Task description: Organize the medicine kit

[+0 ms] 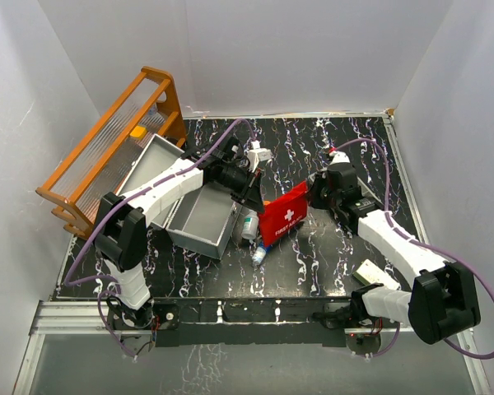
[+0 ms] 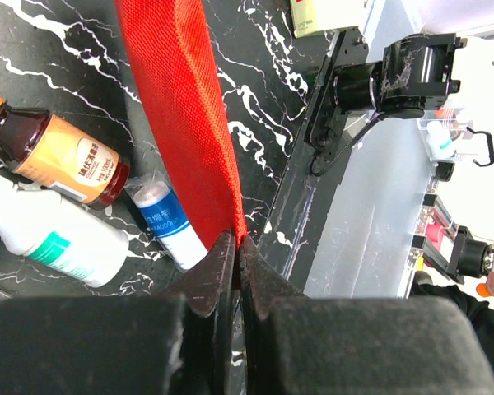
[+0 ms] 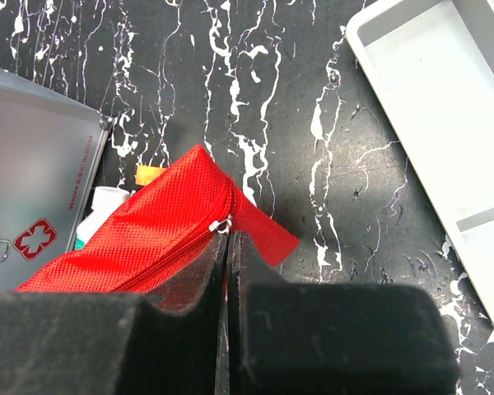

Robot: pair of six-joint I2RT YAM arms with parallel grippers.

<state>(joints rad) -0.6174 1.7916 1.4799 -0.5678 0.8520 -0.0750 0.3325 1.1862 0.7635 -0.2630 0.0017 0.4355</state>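
A red first-aid pouch (image 1: 282,216) with a white cross hangs stretched between my two grippers at the table's middle. My left gripper (image 1: 249,186) is shut on the pouch's left corner; in the left wrist view the red fabric (image 2: 185,123) runs into the closed jaws (image 2: 237,240). My right gripper (image 1: 314,194) is shut at the pouch's right corner, where its tips (image 3: 228,235) meet the metal zipper pull (image 3: 221,224). The medicine kit (image 1: 199,216), a light-grey hard box, lies just left of the pouch. Its red-cross emblem (image 3: 34,239) shows in the right wrist view.
Under the pouch lie a brown bottle (image 2: 62,160), a white bottle with a green label (image 2: 58,243) and a blue-and-white bottle (image 2: 169,222). The medicine kit's open lid leans by the orange rack (image 1: 115,144). A small white box (image 1: 368,271) sits near my right arm's base.
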